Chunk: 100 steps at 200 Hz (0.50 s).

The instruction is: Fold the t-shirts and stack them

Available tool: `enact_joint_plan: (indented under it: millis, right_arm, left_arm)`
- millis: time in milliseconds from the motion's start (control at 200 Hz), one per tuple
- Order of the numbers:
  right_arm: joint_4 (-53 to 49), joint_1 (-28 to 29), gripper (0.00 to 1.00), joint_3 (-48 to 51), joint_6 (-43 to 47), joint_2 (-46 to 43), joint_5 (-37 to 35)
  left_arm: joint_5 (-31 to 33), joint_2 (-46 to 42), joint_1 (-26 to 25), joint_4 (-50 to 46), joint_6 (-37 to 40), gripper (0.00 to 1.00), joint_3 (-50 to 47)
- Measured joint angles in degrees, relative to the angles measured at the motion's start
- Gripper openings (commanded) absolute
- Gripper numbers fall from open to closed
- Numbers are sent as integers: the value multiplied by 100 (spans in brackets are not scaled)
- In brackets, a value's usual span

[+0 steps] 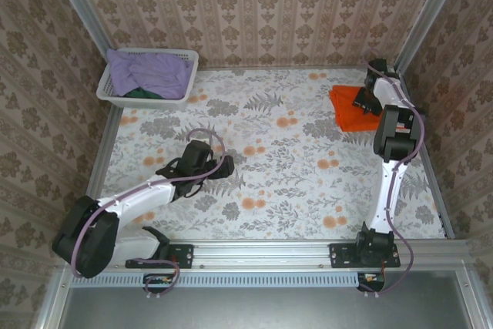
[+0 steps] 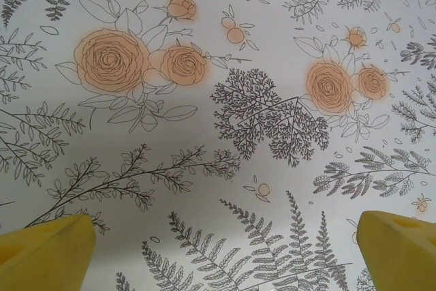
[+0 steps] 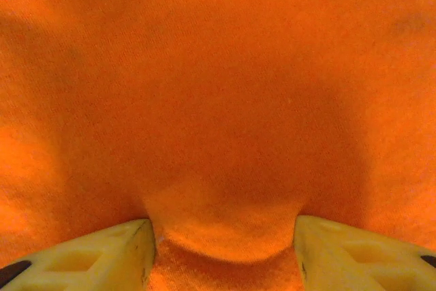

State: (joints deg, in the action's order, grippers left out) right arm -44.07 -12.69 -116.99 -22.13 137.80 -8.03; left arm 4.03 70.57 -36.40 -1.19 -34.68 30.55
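Observation:
The bright orange t-shirt (image 1: 348, 115) lies folded at the back right of the table. My right gripper (image 1: 364, 99) is down on it. In the right wrist view the orange cloth (image 3: 218, 80) spreads in all directions, and a bulging fold of it sits between the two yellow fingers (image 3: 88, 257), touching both; the right gripper (image 3: 225, 253) is part open around that fold. A lavender t-shirt (image 1: 151, 72) and a dark green one (image 1: 139, 93) lie in the basket. My left gripper (image 1: 225, 166) hovers over bare table at centre left, wide open (image 2: 225, 250) with nothing between its fingers (image 2: 48, 253).
The white lattice basket (image 1: 174, 101) stands at the back left corner. The floral tablecloth (image 1: 293, 159) covers the table, with patterned walls close on three sides. A metal rail (image 1: 269, 250) runs along the near edge by the arm bases.

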Motion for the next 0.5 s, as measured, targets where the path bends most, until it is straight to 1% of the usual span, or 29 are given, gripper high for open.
enact_joint_plan:
  millis: [110, 270, 340, 500]
  right_arm:
    - [-208, -17, 55, -846, -2, 435, 87]
    - [-625, -17, 55, -2291, 42, 1311, 203]
    - [-699, -17, 55, -2564, 42, 1436, 284]
    - [-699, -17, 56, -2861, -109, 1622, 516]
  left_arm:
    - [0, 63, 0, -2, 4, 100, 13]
    - [-2, 210, 0, 0, 15, 100, 76]
    - [0, 264, 0, 0, 28, 100, 92]
    - [-4, 391, 0, -2, 44, 100, 129]
